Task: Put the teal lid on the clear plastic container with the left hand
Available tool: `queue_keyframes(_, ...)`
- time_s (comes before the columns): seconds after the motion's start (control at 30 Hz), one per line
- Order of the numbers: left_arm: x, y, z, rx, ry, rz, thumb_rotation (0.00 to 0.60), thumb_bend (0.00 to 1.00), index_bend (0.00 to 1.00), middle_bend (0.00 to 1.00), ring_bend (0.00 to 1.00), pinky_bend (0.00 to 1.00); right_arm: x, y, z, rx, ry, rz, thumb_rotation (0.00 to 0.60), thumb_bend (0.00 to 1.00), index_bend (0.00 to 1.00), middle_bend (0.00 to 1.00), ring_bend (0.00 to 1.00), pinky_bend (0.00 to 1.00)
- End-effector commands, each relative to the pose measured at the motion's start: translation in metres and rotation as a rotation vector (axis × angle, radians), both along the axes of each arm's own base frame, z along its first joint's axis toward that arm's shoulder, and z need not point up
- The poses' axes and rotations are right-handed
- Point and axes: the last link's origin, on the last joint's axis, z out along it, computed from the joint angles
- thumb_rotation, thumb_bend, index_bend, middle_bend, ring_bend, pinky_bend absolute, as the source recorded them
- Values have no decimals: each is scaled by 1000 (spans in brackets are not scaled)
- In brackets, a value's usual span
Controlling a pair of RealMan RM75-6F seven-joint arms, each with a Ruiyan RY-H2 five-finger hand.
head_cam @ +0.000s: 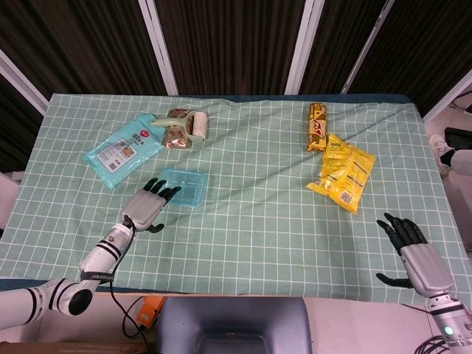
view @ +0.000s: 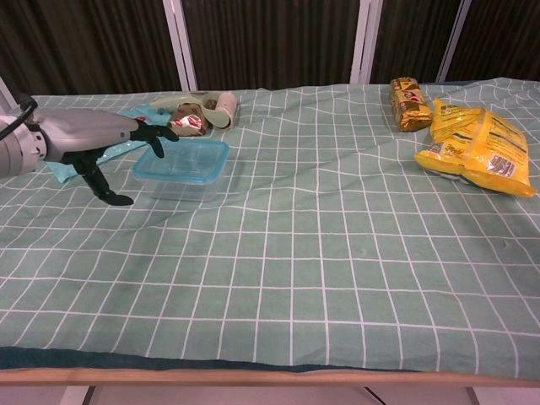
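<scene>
The teal lid (head_cam: 183, 187) sits on the clear plastic container (view: 180, 175), left of centre in the head view. Just below-left of it, the left hand (head_cam: 147, 206) hovers apart from the lid, fingers spread and empty. At the upper left lie a light-blue packet (head_cam: 123, 150) and a lint roller (head_cam: 184, 126). The right hand (head_cam: 409, 248), lower right, is spread and holds nothing. Yellow snack bags (head_cam: 341, 172) lie at the upper right.

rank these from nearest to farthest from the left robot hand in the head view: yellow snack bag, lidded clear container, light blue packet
1. Lidded clear container, just beyond the left robot hand's fingertips.
2. Light blue packet, farther back on the left.
3. Yellow snack bag, across the table on the right.
</scene>
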Motion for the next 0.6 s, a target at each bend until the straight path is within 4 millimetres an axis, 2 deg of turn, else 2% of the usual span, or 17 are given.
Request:
queue_keyframes(0.03,-2,0,-3,2,4,1,600,220,0,158,0,0,0,0,0,0,-2,2,600,177,0,0,0,0)
queue_keyframes(0.6,-12,3,-12,-23,19,32,600,226,0,169,0,0,0,1,3,-5,-10,3,600,177,0,0,0,0)
